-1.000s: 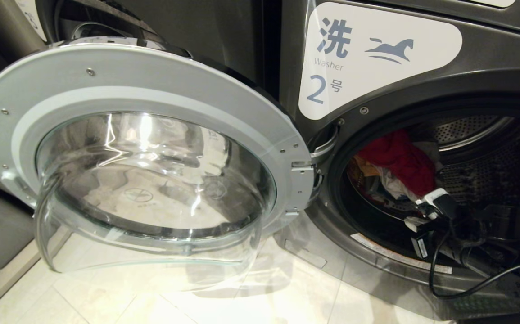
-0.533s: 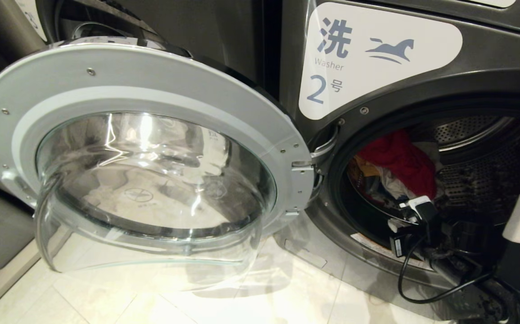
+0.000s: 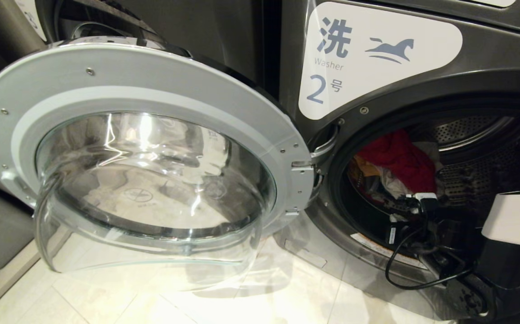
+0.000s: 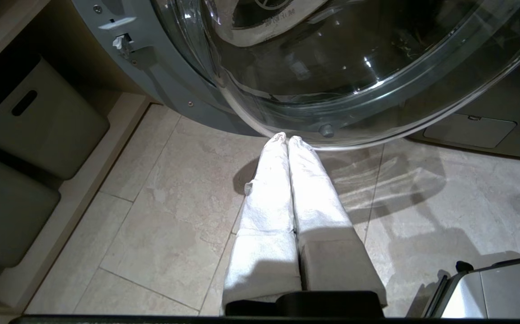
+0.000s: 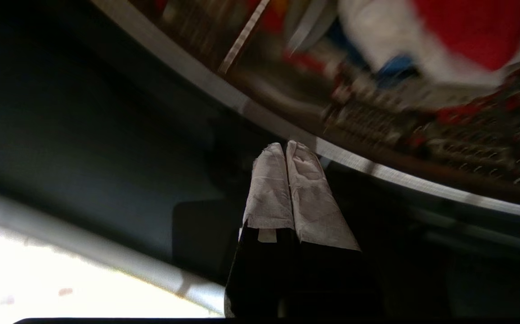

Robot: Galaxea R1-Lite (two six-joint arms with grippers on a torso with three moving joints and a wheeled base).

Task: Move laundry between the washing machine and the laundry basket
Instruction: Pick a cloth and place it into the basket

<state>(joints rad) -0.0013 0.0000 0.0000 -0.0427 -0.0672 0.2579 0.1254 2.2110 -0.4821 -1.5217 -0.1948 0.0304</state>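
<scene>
The washing machine [image 3: 377, 58], labelled 2, stands with its round glass door [image 3: 147, 153] swung wide to the left. Inside the drum lies the laundry: a red piece [image 3: 399, 157] over orange [image 3: 365, 168] and white [image 3: 392, 184] cloth. My right arm [image 3: 516, 220] reaches into the lower part of the drum mouth. My right gripper [image 5: 285, 146] is shut and empty, its tips by the drum's chrome rim [image 5: 377, 168], short of the laundry [image 5: 471, 31]. My left gripper [image 4: 287, 138] is shut and empty, low over the floor under the door's glass bowl [image 4: 354, 67]. The laundry basket is out of view.
The open door fills the left half of the head view and overhangs pale floor tiles [image 3: 264, 292]. Grey storage bins [image 4: 30, 117] sit in a shelf left of the washers. A black cable [image 3: 404, 281] loops from the right wrist across the drum's lower rim.
My right arm has pushed leftward in the drum mouth and turned at the wrist. Its white cover came into view from the right. The left arm, door and laundry have stayed put.
</scene>
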